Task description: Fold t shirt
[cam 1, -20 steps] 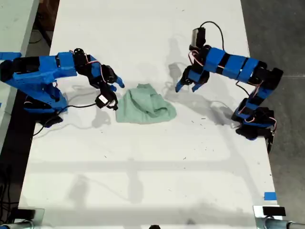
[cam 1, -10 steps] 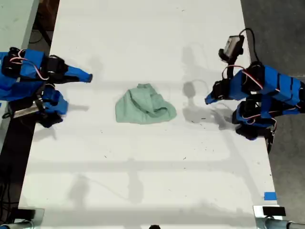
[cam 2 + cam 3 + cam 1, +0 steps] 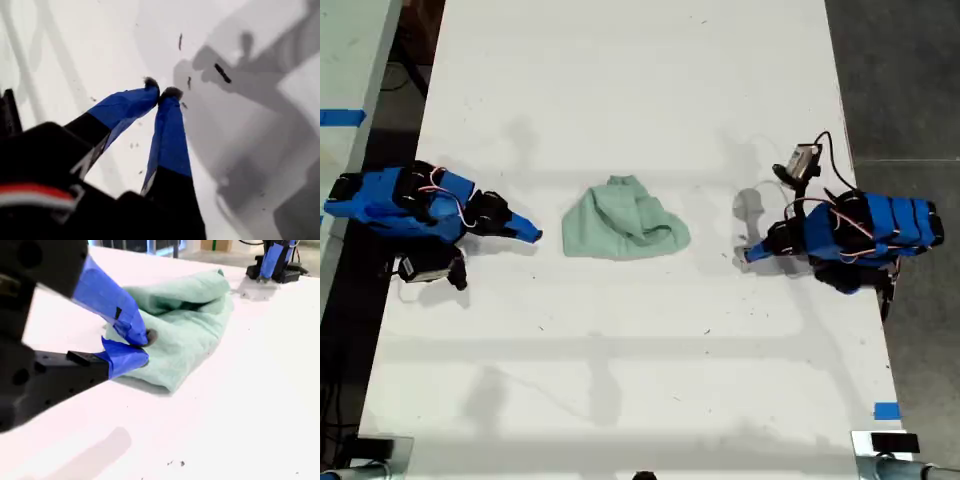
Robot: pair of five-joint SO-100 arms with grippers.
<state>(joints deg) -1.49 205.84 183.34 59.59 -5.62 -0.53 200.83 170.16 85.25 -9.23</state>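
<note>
The pale mint-green t shirt (image 3: 625, 230) lies bunched in a rumpled heap at the middle of the white table (image 3: 620, 100). In the second wrist view the t shirt (image 3: 187, 330) sits just beyond the fingertips. My second gripper (image 3: 532, 236) (image 3: 144, 347), on the exterior view's left, is shut with its tips together, a short gap from the cloth, holding nothing. My first gripper (image 3: 748, 256) (image 3: 161, 92), on the exterior view's right, is shut and empty, low over bare table, farther from the shirt.
Both arms are folded low near their bases at the table's two sides in the exterior view. Blue tape (image 3: 886, 411) marks the table's lower right in that view. Dark floor (image 3: 900, 80) runs past the table's right edge.
Both arms have drawn back from beside the t shirt toward the table's sides and folded down low. The shirt has not moved.
</note>
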